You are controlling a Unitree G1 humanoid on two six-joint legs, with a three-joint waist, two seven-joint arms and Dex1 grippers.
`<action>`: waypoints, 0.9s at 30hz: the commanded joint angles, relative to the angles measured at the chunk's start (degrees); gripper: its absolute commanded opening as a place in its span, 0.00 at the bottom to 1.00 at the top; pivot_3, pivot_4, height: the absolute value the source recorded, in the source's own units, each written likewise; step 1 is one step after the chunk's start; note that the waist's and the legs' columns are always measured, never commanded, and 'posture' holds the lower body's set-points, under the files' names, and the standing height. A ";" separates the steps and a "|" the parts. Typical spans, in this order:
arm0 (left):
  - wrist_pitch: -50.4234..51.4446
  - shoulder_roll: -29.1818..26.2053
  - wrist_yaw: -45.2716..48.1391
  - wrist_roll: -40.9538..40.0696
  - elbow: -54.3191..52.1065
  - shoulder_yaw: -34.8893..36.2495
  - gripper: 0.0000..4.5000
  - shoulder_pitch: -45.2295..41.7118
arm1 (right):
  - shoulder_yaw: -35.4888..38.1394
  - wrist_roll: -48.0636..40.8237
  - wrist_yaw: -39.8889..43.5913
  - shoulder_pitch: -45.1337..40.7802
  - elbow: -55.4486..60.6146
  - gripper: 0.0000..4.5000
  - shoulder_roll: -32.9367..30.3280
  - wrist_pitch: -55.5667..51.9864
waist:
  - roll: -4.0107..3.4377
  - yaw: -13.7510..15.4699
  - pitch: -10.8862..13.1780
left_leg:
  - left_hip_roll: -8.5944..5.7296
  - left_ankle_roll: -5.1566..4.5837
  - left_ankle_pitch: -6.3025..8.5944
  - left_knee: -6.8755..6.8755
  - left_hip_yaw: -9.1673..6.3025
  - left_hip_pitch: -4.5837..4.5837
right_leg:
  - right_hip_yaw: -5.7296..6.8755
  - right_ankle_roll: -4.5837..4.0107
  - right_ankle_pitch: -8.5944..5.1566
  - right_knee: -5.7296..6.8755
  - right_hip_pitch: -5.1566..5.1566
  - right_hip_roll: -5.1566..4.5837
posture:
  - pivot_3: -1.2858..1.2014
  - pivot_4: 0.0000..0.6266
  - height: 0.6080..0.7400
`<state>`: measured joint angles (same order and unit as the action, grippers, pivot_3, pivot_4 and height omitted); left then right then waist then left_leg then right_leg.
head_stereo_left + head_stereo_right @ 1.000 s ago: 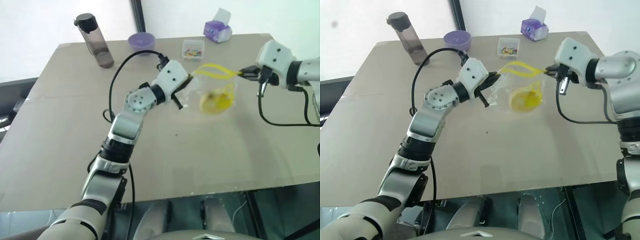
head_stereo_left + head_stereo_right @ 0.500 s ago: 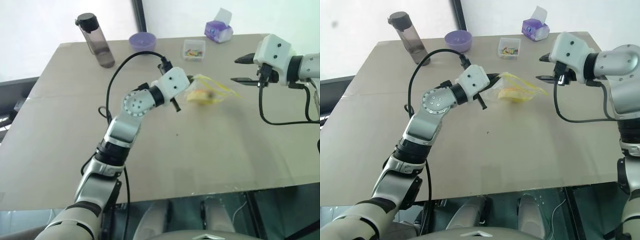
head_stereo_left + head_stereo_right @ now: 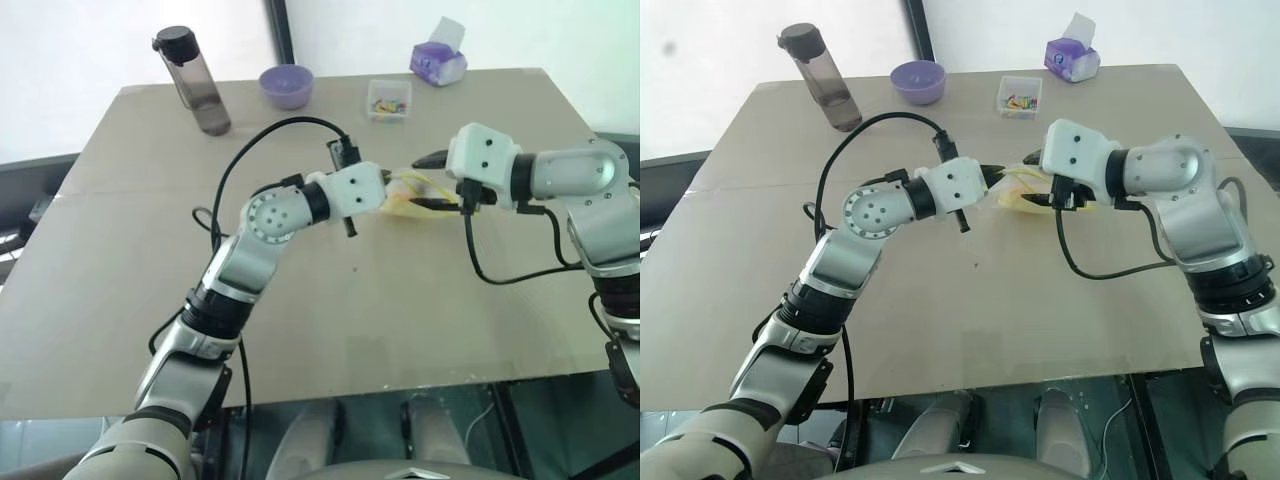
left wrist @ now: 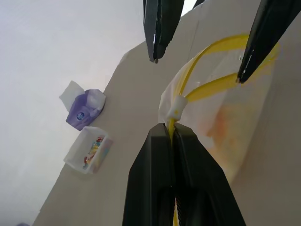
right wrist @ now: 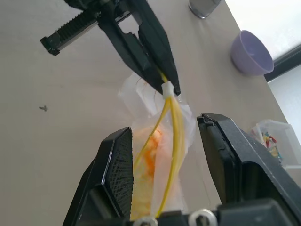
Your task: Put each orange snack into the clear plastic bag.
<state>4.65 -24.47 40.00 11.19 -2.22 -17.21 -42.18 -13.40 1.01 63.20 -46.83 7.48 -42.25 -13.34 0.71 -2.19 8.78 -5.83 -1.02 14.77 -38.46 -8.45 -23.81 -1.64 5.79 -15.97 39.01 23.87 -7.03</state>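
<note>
The orange snack (image 5: 149, 155) sits inside the clear plastic bag (image 5: 162, 141), showing as an orange-yellow blur through the crinkly film, and the bag hangs over the middle of the tabletop (image 3: 400, 300) between the two end effectors. The left end effector (image 4: 172, 134) is clamped tight on the bag's yellow zip strip (image 4: 207, 89), just beside the small white slider. The right end effector (image 5: 164, 155) stands with its fingers spread, one on each side of the bag and the snack within it; whether the pads touch the film cannot be told. The right wrist view gives the plainest look at the snack through the bag, while the left wrist view shows the strip parting into two yellow bands beyond the pinch, with the right fingers' dark tips above them. The head views take in the far edge of the tabletop: a dark water bottle (image 3: 193, 80), a purple bowl (image 3: 286, 85), a small clear box of colourful bits (image 3: 388, 98) and a purple tissue pack (image 3: 437, 63). No writing can be read on any of them.
</note>
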 commanded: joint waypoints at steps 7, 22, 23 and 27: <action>0.73 -0.33 1.07 1.15 -4.59 0.15 0.00 -1.20 | 0.24 1.84 -2.90 -1.43 0.58 0.55 2.25 2.56 | 0.00 -0.15 0.00 | 0.01 0.00 0.00 0.00 0.00 0.01 | 0.00 0.00 0.00 0.00 0.00 0.01 | 0.52 0.24 1.00; 1.23 -0.16 1.89 1.39 -4.03 -0.20 0.00 -2.00 | 0.71 2.89 -4.69 -1.87 -0.41 0.02 4.67 4.41 | 0.00 -0.17 0.00 | 0.00 0.00 0.00 0.00 0.00 0.01 | 0.00 0.00 0.00 0.01 0.00 0.01 | 0.52 0.24 1.00; 1.18 -0.13 1.87 1.41 -3.96 -0.20 0.00 -2.07 | 0.71 2.89 -4.75 -1.81 -0.38 0.02 4.69 4.37 | 0.00 -0.17 0.00 | 0.00 0.00 0.00 0.00 0.00 0.01 | 0.00 0.00 0.00 0.01 0.00 0.02 | 0.52 0.24 1.00; 1.10 -0.07 1.89 1.46 -3.92 -0.24 0.00 -2.15 | 0.56 3.17 -4.82 -1.28 -0.45 0.02 4.62 4.55 | 0.00 -0.17 0.00 | 0.00 0.00 0.00 0.00 0.00 0.01 | 0.00 0.00 0.00 0.01 0.00 0.02 | 0.52 0.24 1.00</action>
<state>6.55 -24.62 41.58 13.05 -3.96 -17.97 -42.68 -13.69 4.02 59.48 -47.02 6.20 -37.63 -9.64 0.71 -2.36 8.78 -5.83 -1.02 14.77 -38.46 -8.45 -23.80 -1.64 5.79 -15.97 39.02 23.88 -7.01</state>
